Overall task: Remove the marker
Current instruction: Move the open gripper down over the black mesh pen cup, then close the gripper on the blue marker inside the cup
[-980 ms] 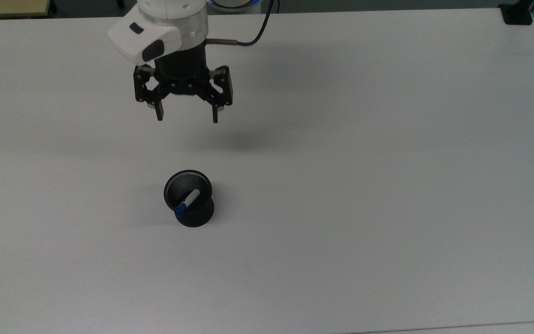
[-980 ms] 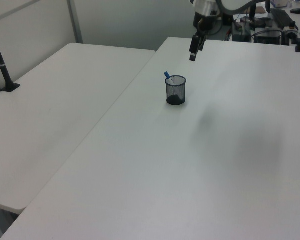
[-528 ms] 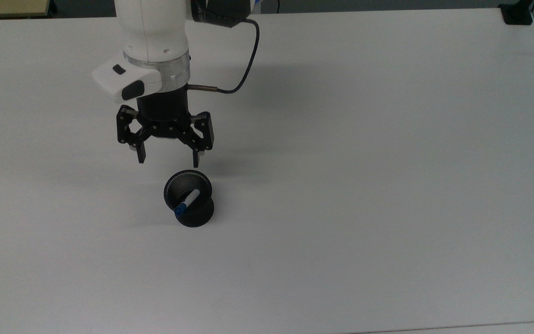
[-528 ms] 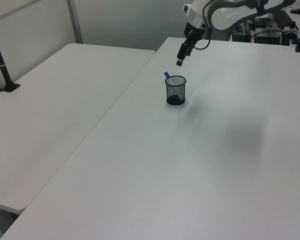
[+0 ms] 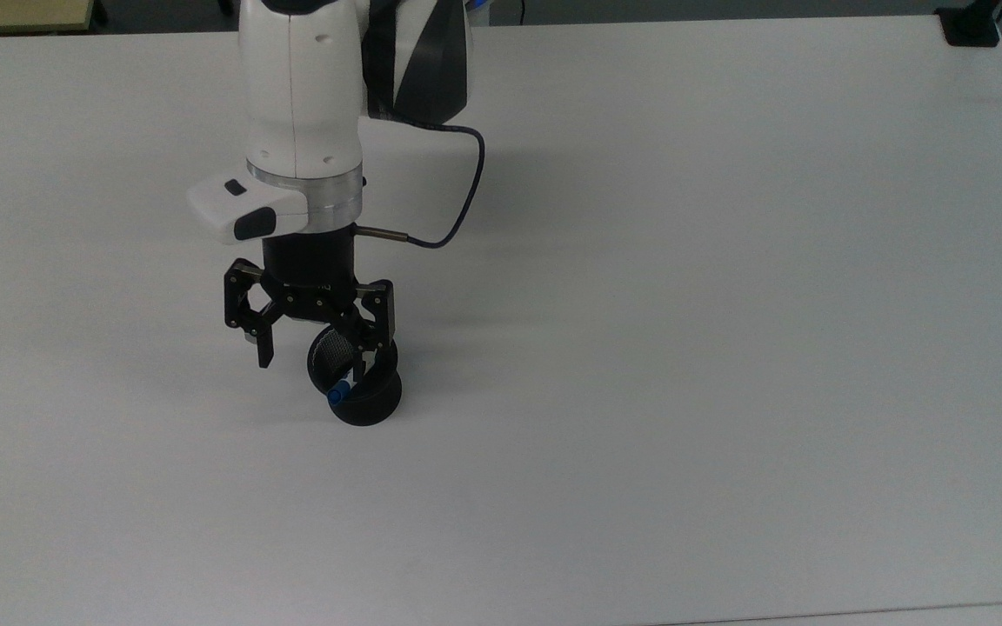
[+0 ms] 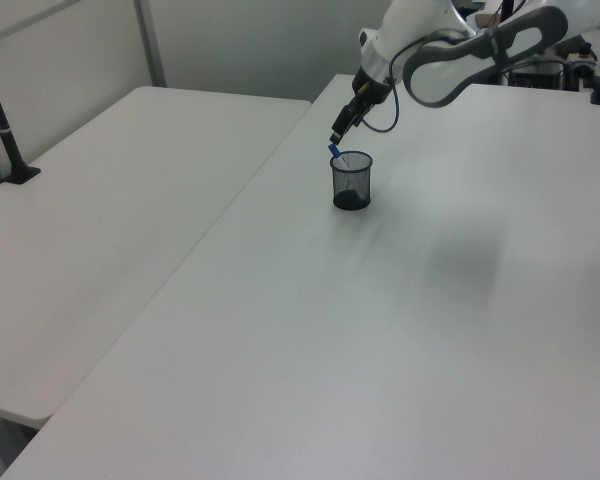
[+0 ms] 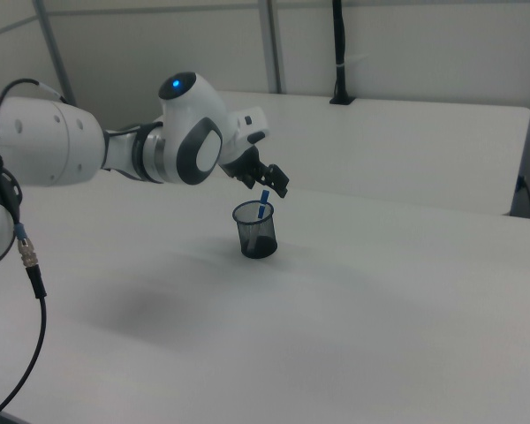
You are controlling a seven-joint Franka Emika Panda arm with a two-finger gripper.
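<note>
the gripper hangs just above the black mesh cup, fingers spread wide apart with nothing between them. in the top view one fingertip sits off the cup's rim to the top view's left, over bare table; the other finger overlaps the cup's mouth.

the marker stands inside the cup, leaning against the rim, directly below the gripper. only its blue cap shows in the top view, poking over the near rim beside the finger that overlaps the mouth. whether that finger touches the marker: cannot tell.

left view: gripper tips point down at the marker, whose blue end rises above the cup rim on the left view's left. tips are close over the cap.

right view: gripper sits just above and behind the cup; marker blue top stands up out of the cup right under the fingers, tilted slightly.

cup is upright on the white table, arm reaching over it from the far edge.
</note>
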